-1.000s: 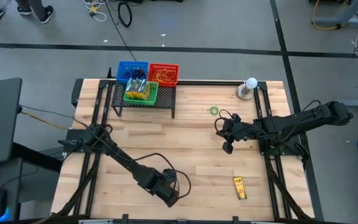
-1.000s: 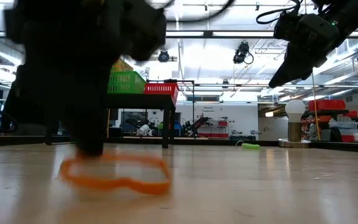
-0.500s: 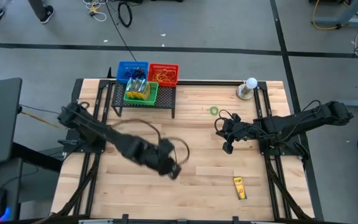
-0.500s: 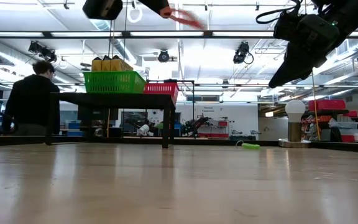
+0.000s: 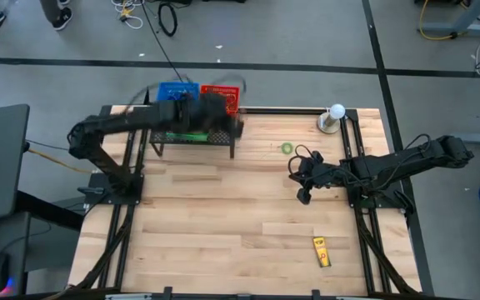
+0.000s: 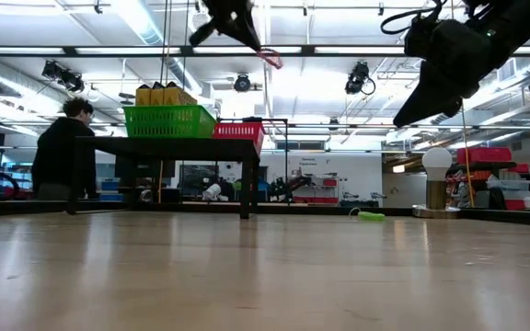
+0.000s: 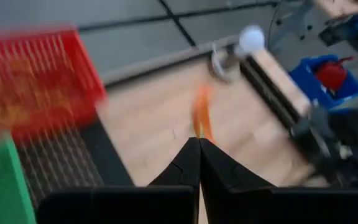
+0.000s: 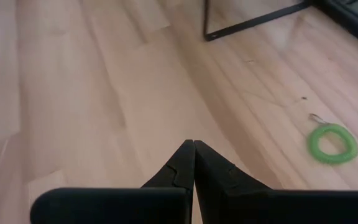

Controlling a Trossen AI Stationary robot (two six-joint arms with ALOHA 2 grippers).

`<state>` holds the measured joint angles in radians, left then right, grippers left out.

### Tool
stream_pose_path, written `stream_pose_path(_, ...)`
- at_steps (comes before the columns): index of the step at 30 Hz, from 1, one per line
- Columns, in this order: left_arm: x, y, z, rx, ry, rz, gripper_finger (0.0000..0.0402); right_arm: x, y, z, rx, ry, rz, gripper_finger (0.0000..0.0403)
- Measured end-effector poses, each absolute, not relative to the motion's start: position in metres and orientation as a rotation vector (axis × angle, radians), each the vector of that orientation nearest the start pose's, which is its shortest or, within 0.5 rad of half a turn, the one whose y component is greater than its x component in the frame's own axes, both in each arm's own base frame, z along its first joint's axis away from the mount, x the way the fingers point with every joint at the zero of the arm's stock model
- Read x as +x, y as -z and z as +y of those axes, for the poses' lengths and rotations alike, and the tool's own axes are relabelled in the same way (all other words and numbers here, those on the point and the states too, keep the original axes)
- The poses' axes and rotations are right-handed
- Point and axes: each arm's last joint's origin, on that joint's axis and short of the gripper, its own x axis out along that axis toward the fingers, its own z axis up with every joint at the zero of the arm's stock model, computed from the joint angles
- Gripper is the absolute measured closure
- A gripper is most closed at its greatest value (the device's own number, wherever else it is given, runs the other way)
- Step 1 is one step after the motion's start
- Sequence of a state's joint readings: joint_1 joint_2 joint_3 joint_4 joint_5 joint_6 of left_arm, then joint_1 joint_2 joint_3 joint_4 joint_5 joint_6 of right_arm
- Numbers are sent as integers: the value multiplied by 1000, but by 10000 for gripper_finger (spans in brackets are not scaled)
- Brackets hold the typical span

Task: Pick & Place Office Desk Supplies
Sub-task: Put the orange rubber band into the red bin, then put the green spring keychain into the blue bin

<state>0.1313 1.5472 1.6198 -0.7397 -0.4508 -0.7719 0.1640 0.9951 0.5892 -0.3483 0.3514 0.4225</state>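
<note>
My left gripper (image 7: 199, 142) is shut on an orange rubber band (image 7: 201, 118). It hangs high over the right front corner of the black rack (image 5: 223, 143), beside the red basket (image 7: 36, 81) of bands; the high view shows it blurred (image 5: 230, 123). My right gripper (image 8: 193, 144) is shut on nothing and hovers above the table's right middle (image 5: 304, 197). A green band (image 5: 287, 148) lies flat on the wood beyond it. A yellow crayon box (image 5: 321, 251) lies flat near the front right. My left gripper pinches the orange band between its two fingertips, at the band's near end (image 7: 199, 134). The fingers slant down toward the far right. The band sticks out beyond the tips, lifted clear of table and rack (image 6: 270, 59). Blur hides how much of the loop is held.
Blue (image 5: 173, 90), red (image 5: 220, 98) and green (image 5: 188, 132) baskets sit on and behind the rack; the green one holds yellow boxes (image 6: 162, 95). A white ball on a round base (image 5: 334, 117) stands at the far right. A person (image 6: 63, 152) is beyond the table.
My left gripper, shut on the orange band, has risen from the table's near edge and swung toward the far edge, up to the rack and baskets, turning as it went. The band, lying on the wood a second ago, is lifted clear.
</note>
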Motion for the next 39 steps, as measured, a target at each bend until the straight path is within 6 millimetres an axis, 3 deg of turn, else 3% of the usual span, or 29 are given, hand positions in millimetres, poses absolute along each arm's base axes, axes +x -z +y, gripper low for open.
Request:
stream_pose_path(3, 313, -396, 102, -580, -801, 430, 399, 194, -219, 19, 255, 389, 647, 392)
stream_pose_path(8, 285, -391, 166, -532, -839, 517, 399, 194, -220, 14, 359, 473, 610, 392)
stream_pose_path(13, 267, -375, 205, -482, -839, 642, 399, 195, -221, 10, 419, 552, 558, 392)
stream_pose_path(18, 266, -355, 232, -463, -786, 724, 386, 197, -223, 5, 463, 593, 505, 392)
stream_pose_path(22, 265, -347, 241, -424, -765, 774, 350, 198, -224, 1, 477, 613, 484, 392)
stream_pose_path(30, 254, -352, 251, -342, -764, 787, 281, 198, -225, -10, 596, 691, 438, 392)
stream_pose_path(33, 247, -366, 246, -267, -724, 766, 279, 197, -224, -17, 692, 727, 422, 392)
stream_pose_path(36, 243, -381, 229, -228, -622, 709, 293, 193, -220, -27, 822, 798, 418, 392)
stream_pose_path(39, 248, -376, 208, -214, -475, 642, 322, 192, -216, -37, 899, 868, 411, 392)
